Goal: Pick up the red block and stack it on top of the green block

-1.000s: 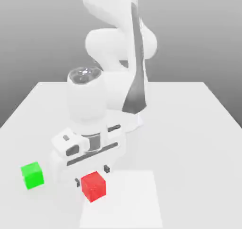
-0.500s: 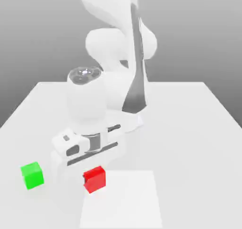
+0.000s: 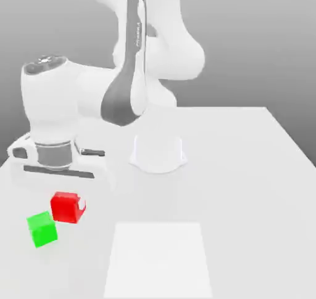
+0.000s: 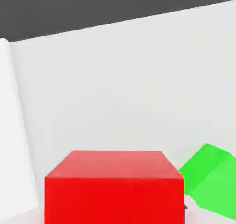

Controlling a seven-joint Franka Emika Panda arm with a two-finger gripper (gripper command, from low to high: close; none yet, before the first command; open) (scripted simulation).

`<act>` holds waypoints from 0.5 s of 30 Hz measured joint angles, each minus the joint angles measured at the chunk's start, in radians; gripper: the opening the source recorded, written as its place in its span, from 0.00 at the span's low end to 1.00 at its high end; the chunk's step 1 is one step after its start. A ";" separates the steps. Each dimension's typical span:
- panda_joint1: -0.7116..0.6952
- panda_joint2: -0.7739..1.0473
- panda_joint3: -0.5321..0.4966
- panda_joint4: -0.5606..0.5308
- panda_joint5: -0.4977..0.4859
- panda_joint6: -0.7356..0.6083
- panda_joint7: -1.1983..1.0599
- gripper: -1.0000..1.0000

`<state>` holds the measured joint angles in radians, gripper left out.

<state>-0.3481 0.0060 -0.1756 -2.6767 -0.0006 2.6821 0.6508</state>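
We've got the red block [image 3: 66,206] lifted off the bench [image 3: 247,187], just beside and a bit above the green block [image 3: 42,229], w/ green as our landmark it's not yet centred over it. Claw [image 3: 68,200] is pinched tight on red, carrying it toward the stack spot, approx.

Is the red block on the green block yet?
No. The red block hangs under the gripper, beside the green block.

Smooth white arm [image 3: 154,51] with dark grey joint panels
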 joint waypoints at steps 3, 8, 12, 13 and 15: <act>-0.048 -0.007 -0.017 0.011 -0.001 -0.019 0.138 0.00; -0.103 0.009 -0.067 0.029 0.008 -0.019 0.324 0.00; -0.107 0.133 -0.030 0.037 0.077 0.094 0.293 0.00; -0.116 0.166 -0.016 0.038 0.097 0.124 0.278 1.00; -0.116 0.166 -0.016 0.038 0.097 0.124 0.279 1.00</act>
<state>-0.4641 0.1718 -0.1911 -2.6385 0.0967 2.8064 0.9293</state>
